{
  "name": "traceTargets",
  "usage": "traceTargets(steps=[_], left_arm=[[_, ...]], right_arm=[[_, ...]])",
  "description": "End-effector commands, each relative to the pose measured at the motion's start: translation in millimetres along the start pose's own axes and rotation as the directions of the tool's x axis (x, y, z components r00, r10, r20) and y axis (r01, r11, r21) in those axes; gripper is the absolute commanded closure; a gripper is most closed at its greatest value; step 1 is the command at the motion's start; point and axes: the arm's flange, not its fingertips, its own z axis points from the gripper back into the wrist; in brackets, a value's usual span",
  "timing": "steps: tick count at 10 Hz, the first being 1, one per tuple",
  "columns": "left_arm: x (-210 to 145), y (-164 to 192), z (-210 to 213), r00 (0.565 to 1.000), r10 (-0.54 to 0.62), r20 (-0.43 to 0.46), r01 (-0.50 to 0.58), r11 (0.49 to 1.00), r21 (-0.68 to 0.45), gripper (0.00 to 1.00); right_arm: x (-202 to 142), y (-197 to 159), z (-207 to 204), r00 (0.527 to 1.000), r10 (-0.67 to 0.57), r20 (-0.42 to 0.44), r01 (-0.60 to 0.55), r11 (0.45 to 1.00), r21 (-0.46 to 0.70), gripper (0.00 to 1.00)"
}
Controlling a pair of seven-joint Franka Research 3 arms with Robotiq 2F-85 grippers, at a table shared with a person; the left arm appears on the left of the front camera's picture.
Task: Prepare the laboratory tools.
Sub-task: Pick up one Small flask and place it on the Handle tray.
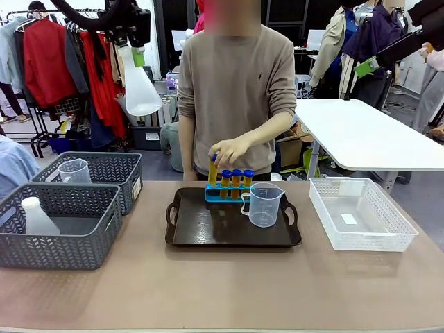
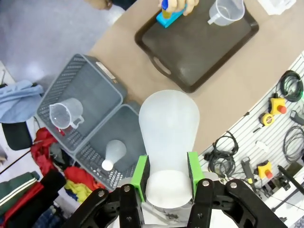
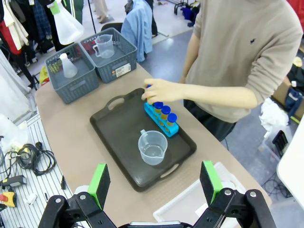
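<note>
- Flask [image 2: 168, 128]: clamped at the neck by left gripper [image 2: 167, 176], held high above the grey baskets [image 1: 59, 225].
- Beaker [image 1: 263, 204], amber tubes [image 1: 236, 178] in blue rack: on dark tray [image 1: 201, 229], tan table [image 1: 222, 291].
- Person's hand [image 1: 230, 152] on one tube.
- Right gripper [image 3: 156, 183]: jaws spread, empty.
- White basket [image 1: 361, 215] right; clothes rack [image 1: 48, 55] behind.

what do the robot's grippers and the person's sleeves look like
Both the left gripper and the right gripper have black, bolted linkage jaws tipped with flat bright green pads. The person wears a beige knit sweater; its long sleeve is pushed up the forearm.
</note>
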Motion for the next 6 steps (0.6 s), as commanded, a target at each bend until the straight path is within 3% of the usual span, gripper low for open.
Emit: traceTargets(steps=[1,6], left_arm=[[2.7,-2.9,-1.6,1.0,-0.001,0.002,0.001,1.0,-0.001,1.0],[2.7,-2.9,-1.6,1.0,-0.001,0.002,0.001,1.0,-0.001,1.0]], right_arm=[[0.2,0.2,-0.3,1.0,0.002,0.014,-0.002,1.0,0.01,0.0],[0.2,0.2,-0.3,1.0,0.002,0.014,-0.002,1.0,0.01,0.0]])
